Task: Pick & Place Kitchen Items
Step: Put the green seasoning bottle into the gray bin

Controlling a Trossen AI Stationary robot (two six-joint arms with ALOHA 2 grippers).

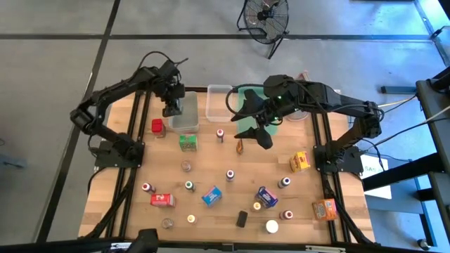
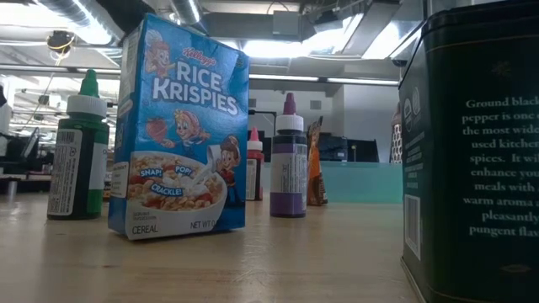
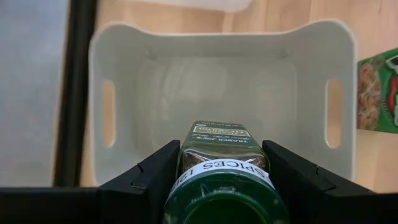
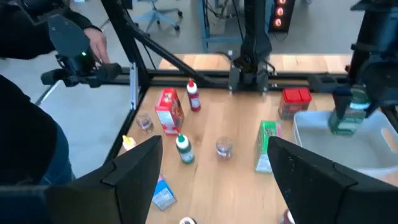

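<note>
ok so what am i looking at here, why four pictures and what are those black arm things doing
These are two dark robot arms at a wooden table, each ending in a two-finger tool, filmed by four cameras at one moment. One picture looks straight down from above, one sits level on the tabletop, and one rides on each arm's wrist.

The left tool is shut on a green-capped glass spice jar, holding it over a clear plastic bin at the table's far side. The right tool hangs open and empty above the table's middle.

Scattered on the wood are small kitchen items: tiny bottles with coloured caps, little food boxes and round jars. The tabletop camera sits just behind a small blue Rice Krispies cereal box and a dark pepper tin.
</note>
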